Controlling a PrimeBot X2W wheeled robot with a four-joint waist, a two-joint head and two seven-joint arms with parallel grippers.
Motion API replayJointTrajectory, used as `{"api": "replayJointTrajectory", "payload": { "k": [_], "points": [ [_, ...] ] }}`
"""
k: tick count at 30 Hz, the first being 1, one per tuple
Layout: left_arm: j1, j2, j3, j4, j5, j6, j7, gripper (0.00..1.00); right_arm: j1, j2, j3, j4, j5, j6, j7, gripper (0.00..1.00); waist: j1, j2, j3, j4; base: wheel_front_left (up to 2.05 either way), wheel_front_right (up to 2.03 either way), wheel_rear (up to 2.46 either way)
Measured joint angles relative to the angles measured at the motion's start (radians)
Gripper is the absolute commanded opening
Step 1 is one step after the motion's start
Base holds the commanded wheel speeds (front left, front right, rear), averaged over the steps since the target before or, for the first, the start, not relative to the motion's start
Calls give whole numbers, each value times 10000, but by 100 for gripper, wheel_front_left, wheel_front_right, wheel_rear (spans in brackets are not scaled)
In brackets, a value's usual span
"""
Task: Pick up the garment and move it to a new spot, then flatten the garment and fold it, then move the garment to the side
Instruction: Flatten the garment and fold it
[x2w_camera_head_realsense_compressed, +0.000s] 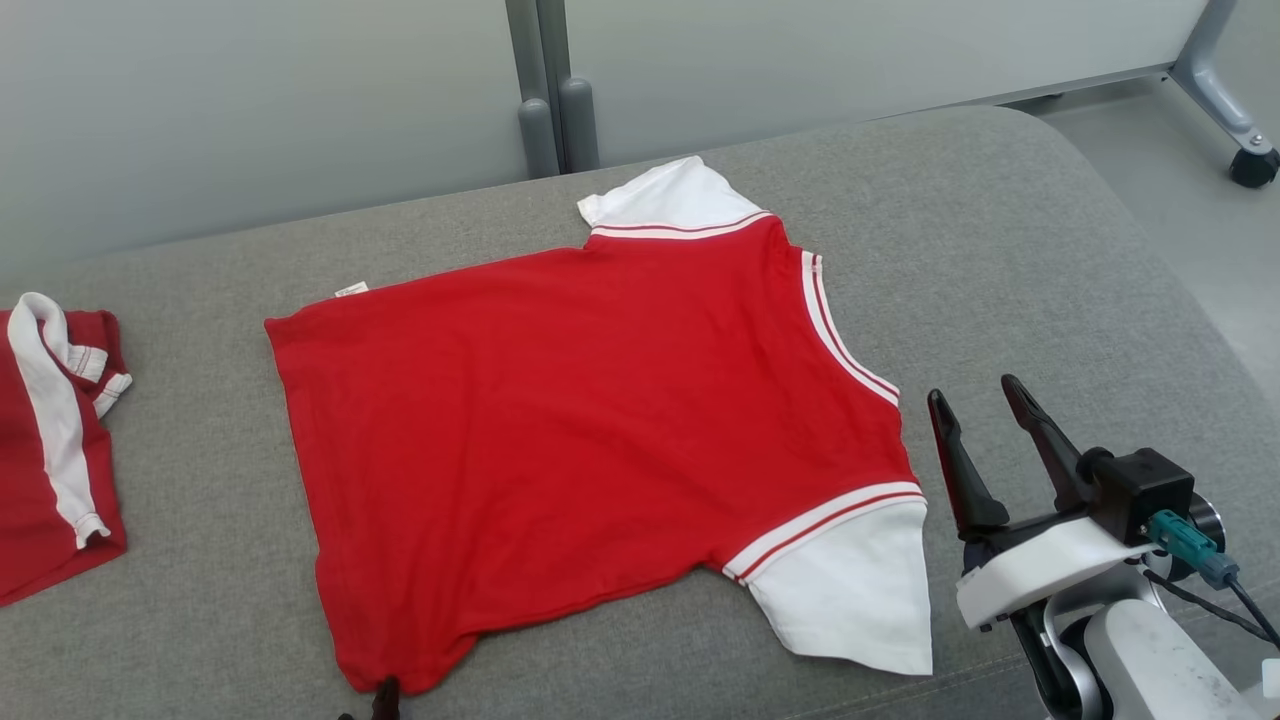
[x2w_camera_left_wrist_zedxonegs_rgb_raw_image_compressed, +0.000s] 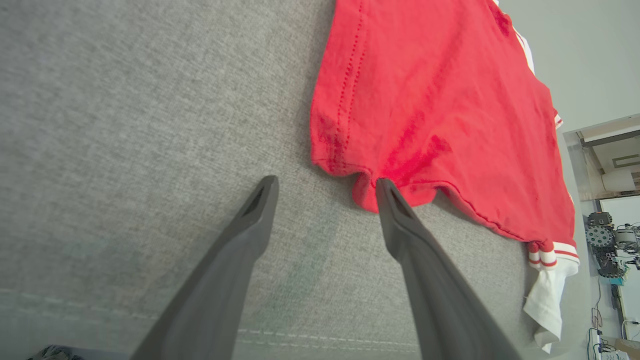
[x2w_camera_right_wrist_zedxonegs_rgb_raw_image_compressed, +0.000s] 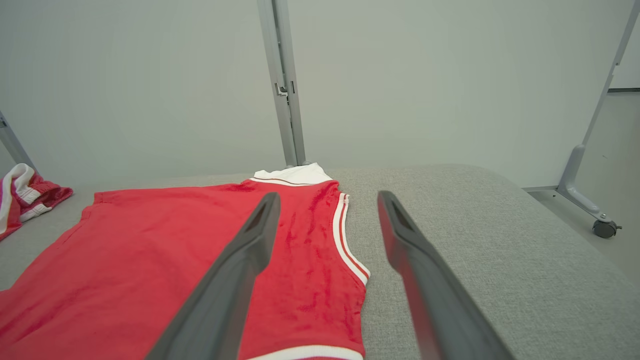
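Surface: you are looking at a grey padded worktop (x2w_camera_head_realsense_compressed: 1050, 260) with a pale partition (x2w_camera_head_realsense_compressed: 250, 100) and a grey post (x2w_camera_head_realsense_compressed: 550, 110) behind it.
Floor: a frame's black wheel (x2w_camera_head_realsense_compressed: 1255, 165) stands at the far right.
Task item: your red shirt (x2w_camera_head_realsense_compressed: 600, 430) lies spread flat in the middle of the worktop, hem toward the robot's left and neck edge toward its right.
Sleeves: both are white with red-and-white trim, one at the far edge (x2w_camera_head_realsense_compressed: 670, 195) and one at the near edge (x2w_camera_head_realsense_compressed: 850, 590).
Hem: the near corner is puckered; a small white tag (x2w_camera_head_realsense_compressed: 350, 289) sticks out at the far corner.
Left pincer (x2w_camera_left_wrist_zedxonegs_rgb_raw_image_compressed: 326, 184): fingers spread wide and holding nothing; one fingertip (x2w_camera_left_wrist_zedxonegs_rgb_raw_image_compressed: 385, 192) sits right at the puckered hem corner, though you cannot tell whether it touches.
Right pincer (x2w_camera_head_realsense_compressed: 972, 392): spread wide and empty, just beside the shirt's neck edge and near sleeve.
Other item: a second red-and-white garment (x2w_camera_head_realsense_compressed: 55, 440) lies bunched at the worktop's left end, well apart from the shirt.
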Motion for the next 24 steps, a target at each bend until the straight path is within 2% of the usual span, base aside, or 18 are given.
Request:
{"api": "replayJointTrajectory", "payload": {
  "k": [7,11,12,14,15,17,19,24],
  "points": [
    [-291,0,-12,109,-591,31,46,99,-13,10,-90,4,-71,86,0,100,0,0,150,-98,0,0,0],
    [-523,-2,61,226,-1244,73,42,95,-19,29,-92,33,-90,98,0,100,0,0,202,-150,0,0,0],
    [-550,0,67,265,-1294,96,40,91,-21,44,-104,36,-92,98,0,100,0,0,219,-168,0,0,0],
    [-609,-2,73,326,-1338,98,31,80,-23,75,-121,50,-111,98,0,100,0,0,248,-201,0,0,0],
    [-630,-2,75,347,-1367,100,29,69,-23,79,-130,61,-125,98,0,100,0,0,260,-215,0,0,0],
    [-650,-2,69,441,-1482,113,13,28,-25,81,-186,75,-150,115,0,100,0,0,299,-252,0,0,0],
    [-720,-4,52,493,-1586,115,-92,0,-26,81,-209,105,-151,171,0,100,0,0,325,-268,0,0,0],
    [-998,-8,79,512,-1695,186,-481,0,-19,84,-222,345,-144,286,0,100,0,0,368,-270,0,0,0]
  ]
}}
